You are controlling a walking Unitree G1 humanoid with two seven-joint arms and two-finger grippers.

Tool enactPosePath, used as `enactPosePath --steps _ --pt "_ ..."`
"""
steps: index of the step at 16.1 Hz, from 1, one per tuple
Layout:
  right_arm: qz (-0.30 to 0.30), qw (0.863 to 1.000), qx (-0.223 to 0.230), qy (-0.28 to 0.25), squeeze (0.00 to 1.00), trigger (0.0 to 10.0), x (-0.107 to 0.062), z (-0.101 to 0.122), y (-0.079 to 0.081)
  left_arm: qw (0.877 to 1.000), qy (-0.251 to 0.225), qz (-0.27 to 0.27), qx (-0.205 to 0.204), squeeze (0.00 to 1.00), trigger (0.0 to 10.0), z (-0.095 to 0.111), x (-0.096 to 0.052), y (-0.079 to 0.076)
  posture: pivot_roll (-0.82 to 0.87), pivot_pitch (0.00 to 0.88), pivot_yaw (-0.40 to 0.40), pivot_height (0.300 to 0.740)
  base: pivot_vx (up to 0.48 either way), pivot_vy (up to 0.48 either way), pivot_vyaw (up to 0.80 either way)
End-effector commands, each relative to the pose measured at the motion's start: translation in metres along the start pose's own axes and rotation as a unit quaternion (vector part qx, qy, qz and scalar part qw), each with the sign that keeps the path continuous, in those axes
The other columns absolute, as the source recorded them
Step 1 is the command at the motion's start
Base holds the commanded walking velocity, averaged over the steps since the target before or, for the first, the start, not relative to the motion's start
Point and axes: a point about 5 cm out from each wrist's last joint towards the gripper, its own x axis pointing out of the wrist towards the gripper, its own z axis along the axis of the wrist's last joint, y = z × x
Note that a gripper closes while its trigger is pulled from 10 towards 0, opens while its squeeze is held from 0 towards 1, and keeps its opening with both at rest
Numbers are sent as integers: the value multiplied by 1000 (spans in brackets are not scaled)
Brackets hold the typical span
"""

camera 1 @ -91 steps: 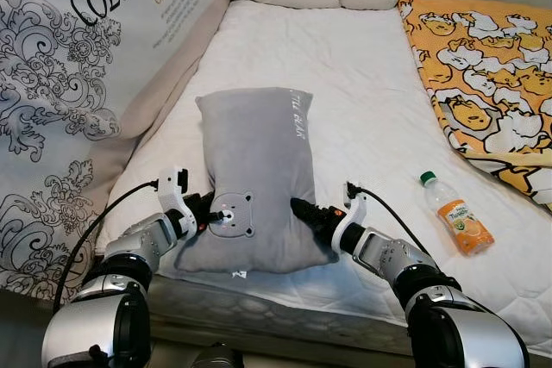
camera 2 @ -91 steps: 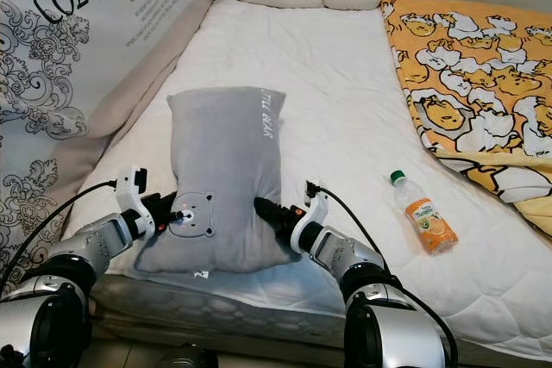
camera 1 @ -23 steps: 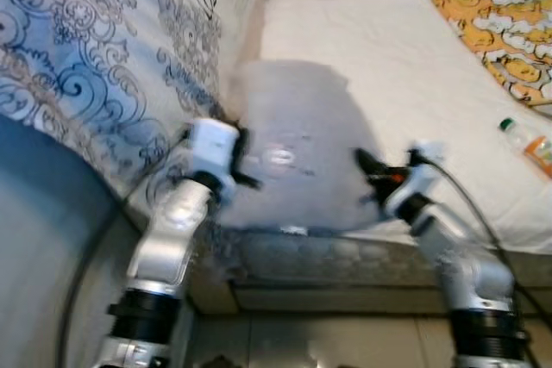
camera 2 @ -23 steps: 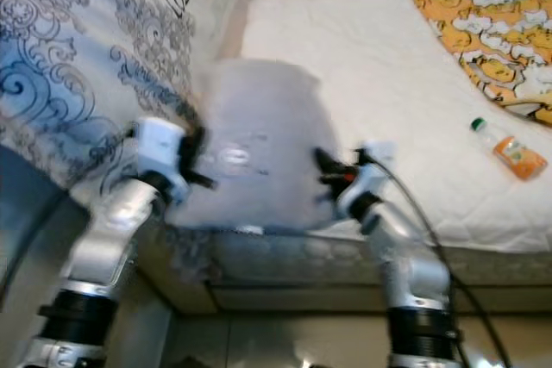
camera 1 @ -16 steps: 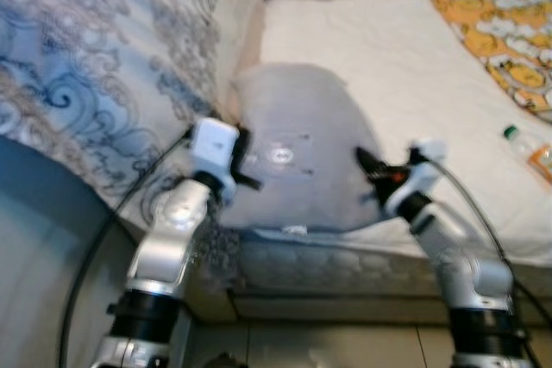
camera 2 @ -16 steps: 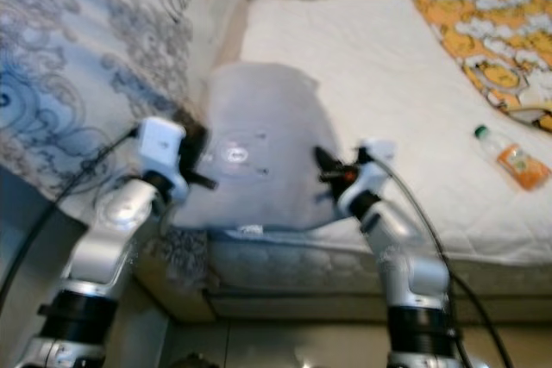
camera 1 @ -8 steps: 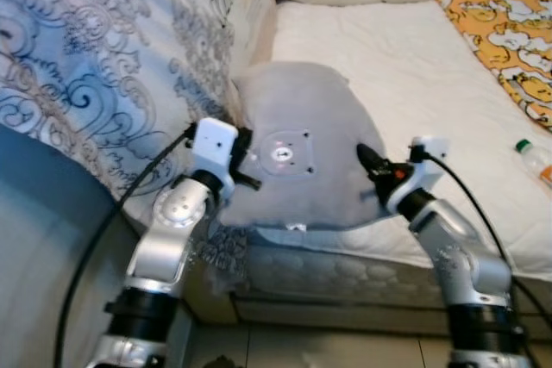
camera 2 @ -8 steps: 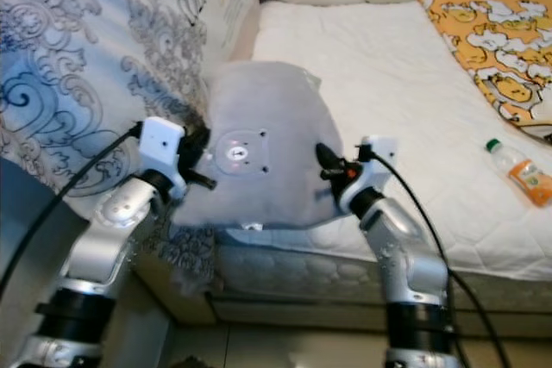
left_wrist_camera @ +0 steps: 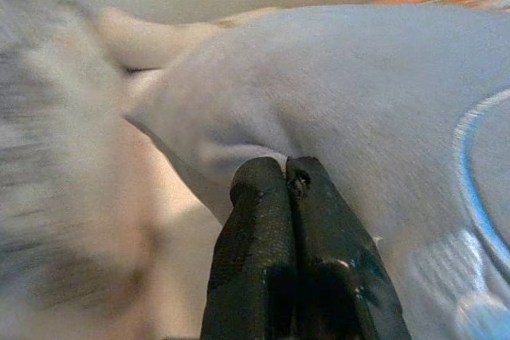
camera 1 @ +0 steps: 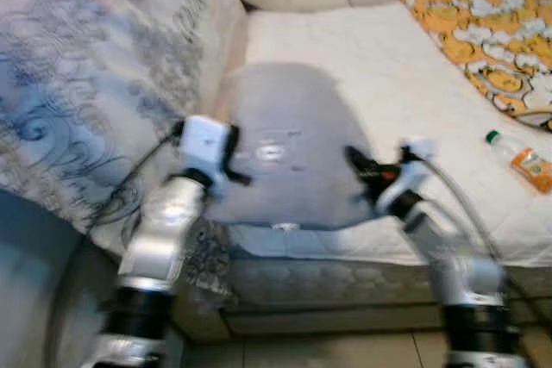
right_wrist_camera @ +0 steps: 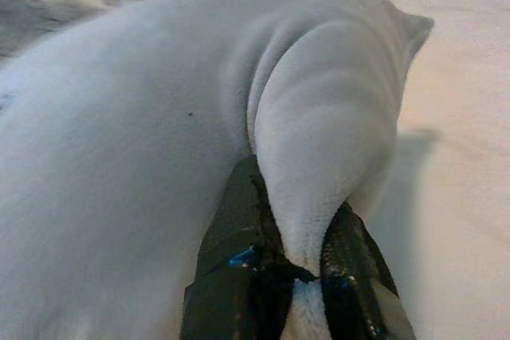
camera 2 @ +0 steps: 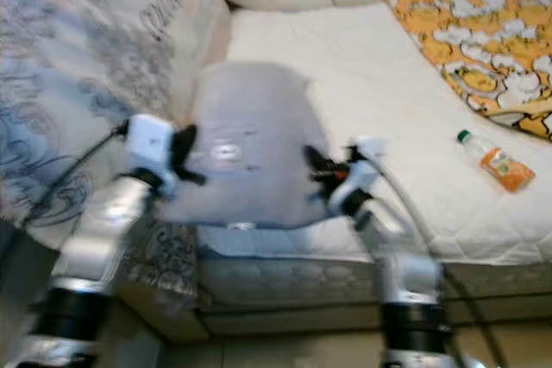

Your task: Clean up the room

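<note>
The grey pillow (camera 1: 289, 148) is lifted over the near edge of the white mattress (camera 1: 405, 84), held between both arms. The left gripper (left_wrist_camera: 285, 171) is pinched together on its fabric at the pillow's 9 o'clock side, and the right gripper (right_wrist_camera: 299, 216) is clamped on a fold at 3 o'clock. A juice bottle (camera 1: 517, 159) lies on the mattress well apart at 3 o'clock, near the yellow blanket (camera 1: 483, 40).

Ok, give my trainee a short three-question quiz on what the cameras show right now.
1. True or false: both grippers are pinching the grey pillow.
2. Which side of the pillow does the bottle lie on, the robot's left or right?
3. Multiple choice: the bottle rests on A) the floor, B) the white mattress, C) the orange blanket.

Key:
1. True: the left gripper and the right gripper each clamp a fold of the pillow.
2. Right.
3. B.
</note>
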Motion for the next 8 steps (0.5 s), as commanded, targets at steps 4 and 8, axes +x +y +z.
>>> enactPosePath --steps 4,8 --pt "26 999 -2 -19 0 10000 6 6 13 1000 -12 7 12 0 10000 6 -1 8 -20 0 32 740 329 0 0" --pt "27 999 -2 -18 0 10000 7 6 13 1000 -12 7 12 0 10000 6 -1 7 -20 0 31 740 330 0 0"
